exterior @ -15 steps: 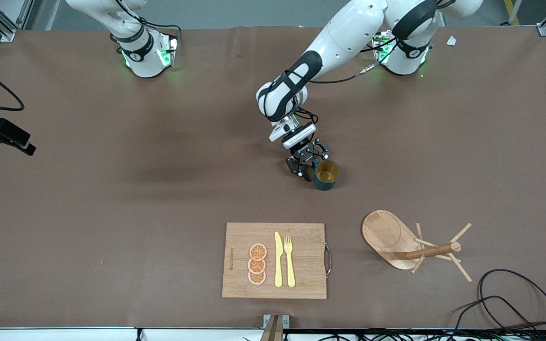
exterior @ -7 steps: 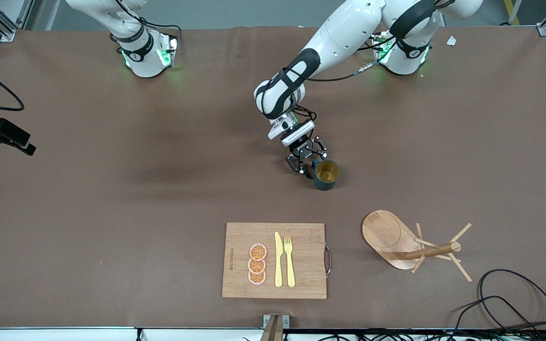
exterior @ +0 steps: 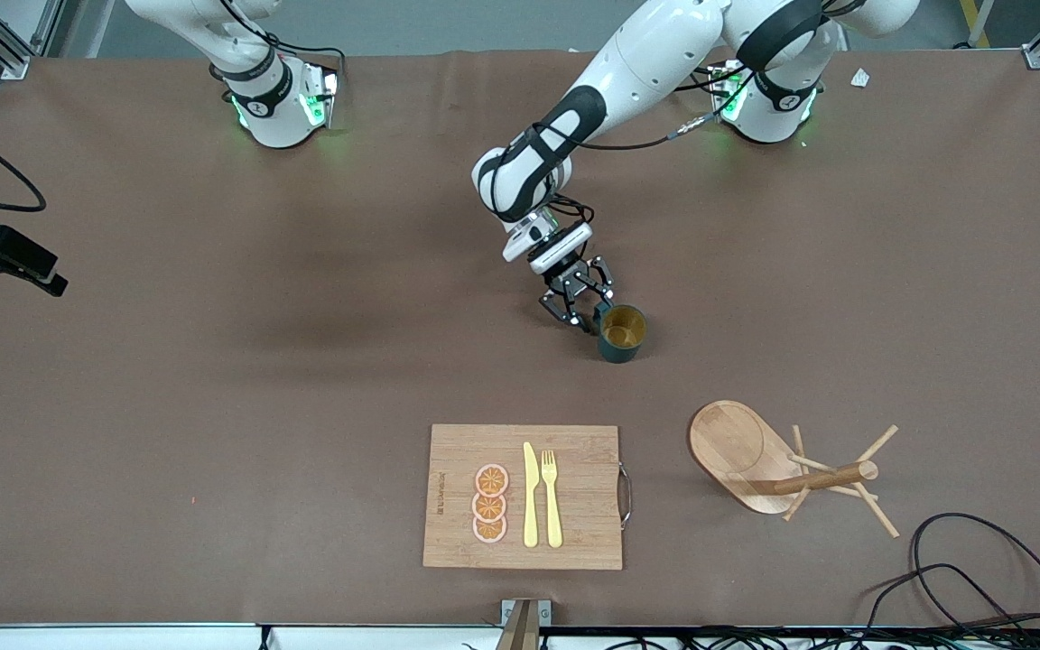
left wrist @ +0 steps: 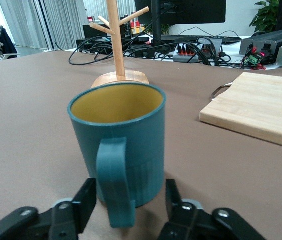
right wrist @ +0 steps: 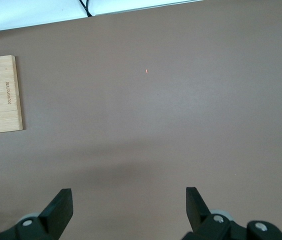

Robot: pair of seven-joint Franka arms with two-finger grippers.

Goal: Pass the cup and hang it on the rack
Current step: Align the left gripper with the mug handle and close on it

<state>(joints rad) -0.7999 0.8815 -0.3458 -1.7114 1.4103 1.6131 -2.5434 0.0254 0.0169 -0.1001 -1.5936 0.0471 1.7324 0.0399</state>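
Cup point(left wrist: 118, 135) stands upright; left hand point(left wrist: 127, 212) straddles its handle, fingers apart, not yet gripping. Pinch the handle squarely before lifting. Right hand point(right wrist: 128, 210) waits open.

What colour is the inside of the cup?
Mustard yellow; the cup is teal outside. The left wrist view shows it best.

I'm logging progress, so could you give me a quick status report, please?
Left gripper open astride cup handle, cup upright on table. Right gripper open, waiting. Rack bare, nothing in the way.
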